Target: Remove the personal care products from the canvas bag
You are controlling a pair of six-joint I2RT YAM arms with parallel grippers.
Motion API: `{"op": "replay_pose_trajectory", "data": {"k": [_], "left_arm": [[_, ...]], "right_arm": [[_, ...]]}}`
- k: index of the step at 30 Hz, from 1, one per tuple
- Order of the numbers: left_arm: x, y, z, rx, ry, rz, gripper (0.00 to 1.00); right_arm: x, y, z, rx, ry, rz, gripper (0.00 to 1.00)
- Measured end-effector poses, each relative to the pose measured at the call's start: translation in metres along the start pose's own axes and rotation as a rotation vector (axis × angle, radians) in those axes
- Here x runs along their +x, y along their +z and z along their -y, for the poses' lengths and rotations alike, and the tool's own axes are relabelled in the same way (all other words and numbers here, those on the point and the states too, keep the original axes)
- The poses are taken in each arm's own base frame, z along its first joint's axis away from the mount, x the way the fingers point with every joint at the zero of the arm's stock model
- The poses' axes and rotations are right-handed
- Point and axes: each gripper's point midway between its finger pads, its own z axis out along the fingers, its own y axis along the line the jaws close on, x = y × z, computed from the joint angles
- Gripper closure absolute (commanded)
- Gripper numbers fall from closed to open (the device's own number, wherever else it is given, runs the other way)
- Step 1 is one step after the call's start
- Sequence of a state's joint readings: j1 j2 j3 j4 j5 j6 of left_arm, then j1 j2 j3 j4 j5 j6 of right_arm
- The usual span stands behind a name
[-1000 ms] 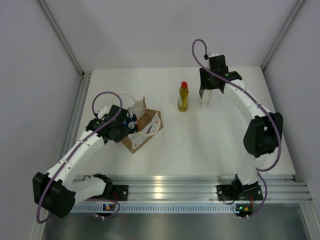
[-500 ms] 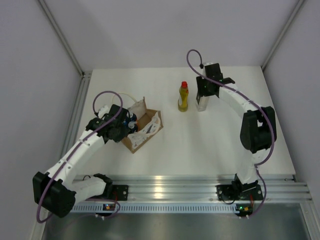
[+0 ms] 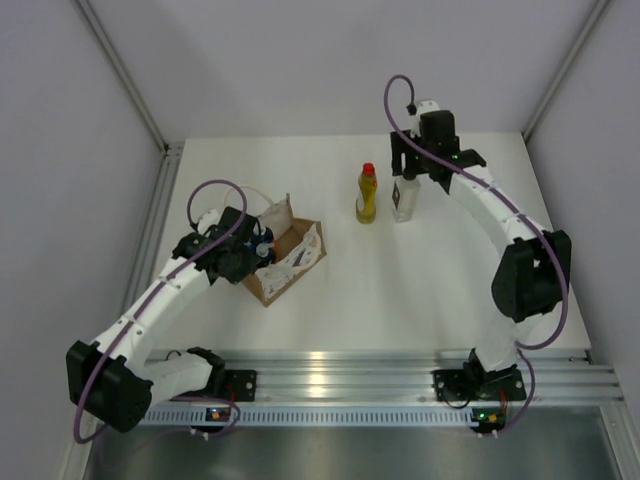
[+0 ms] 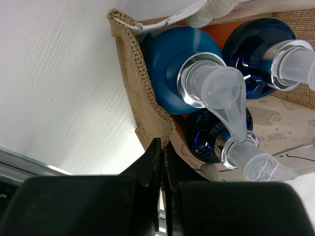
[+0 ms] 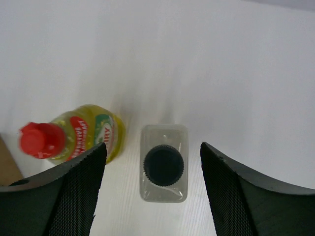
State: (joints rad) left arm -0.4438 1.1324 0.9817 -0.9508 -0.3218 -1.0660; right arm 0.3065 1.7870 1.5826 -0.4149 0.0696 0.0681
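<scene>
The tan canvas bag (image 3: 290,262) sits left of centre, with my left gripper (image 3: 250,256) at its left rim. In the left wrist view that gripper (image 4: 161,145) is shut on the bag's woven edge (image 4: 142,98). Three blue bottles with clear pump tops (image 4: 184,69) (image 4: 256,49) (image 4: 216,140) stand inside. A yellow bottle with a red cap (image 3: 367,196) (image 5: 86,132) stands upright on the table. Right beside it stands the pale bottle with a dark cap (image 3: 404,200) (image 5: 164,166). My right gripper (image 3: 406,176) (image 5: 153,146) hovers open above the pale bottle, its fingers apart from it on either side.
White table with an aluminium rail along the near edge (image 3: 380,375). Grey walls close in at the back and both sides. The bag's thin white loop handle (image 3: 262,197) lies behind it.
My right gripper carried the pale bottle left next to the yellow one, opened and let it go. The left gripper and the bag have not moved.
</scene>
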Motion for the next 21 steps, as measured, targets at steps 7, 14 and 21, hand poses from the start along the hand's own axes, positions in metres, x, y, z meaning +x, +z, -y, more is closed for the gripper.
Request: {"op": "replay_pose_trajectory", "data": {"k": [7,14,21], "left_arm": [[-0.001,-0.002,0.001,-0.002,0.003,-0.001,1.00],[-0.001,-0.002,0.001,-0.003,0.000,-0.002,0.90],[-0.004,-0.007,0.002,0.015,-0.018,0.008,0.61]], "right_arm": [[-0.062,-0.081,-0.103,-0.246,-0.064,0.197,0.26],[-0.033,-0.173,-0.290,-0.693,-0.223,0.216,0.31],[0.008,-0.152,-0.339,-0.782,-0.271,0.102,0.36]]}}
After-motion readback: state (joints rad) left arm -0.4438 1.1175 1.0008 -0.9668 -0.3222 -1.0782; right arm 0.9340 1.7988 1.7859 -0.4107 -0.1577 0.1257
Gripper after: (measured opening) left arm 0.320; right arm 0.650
